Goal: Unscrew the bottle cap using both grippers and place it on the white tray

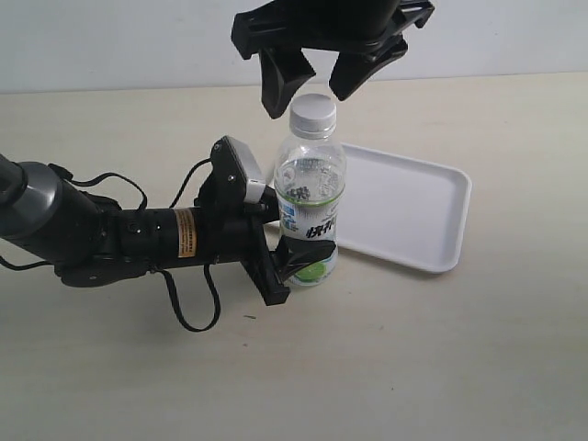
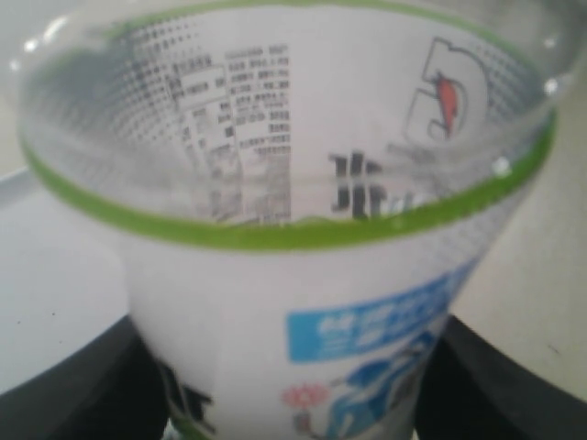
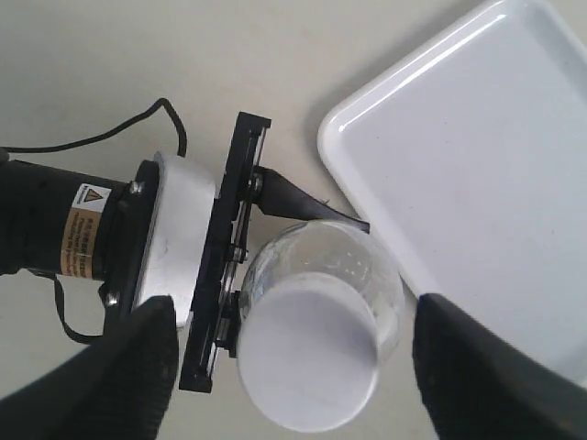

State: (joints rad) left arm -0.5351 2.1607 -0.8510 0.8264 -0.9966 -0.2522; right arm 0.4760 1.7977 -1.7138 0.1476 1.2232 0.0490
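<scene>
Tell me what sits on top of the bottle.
The white bottle cap sits on the bottle. The right hand hangs open just above it. The bottle's mouth is covered by the cap.

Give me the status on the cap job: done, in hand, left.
Done: the left gripper is shut on the lower part of the bottle, which stands upright beside the white tray. In hand: the right gripper hangs open over the bottle cap, a finger on each side, not touching it. Left: close on the cap, unscrew it, carry it to the tray.
</scene>
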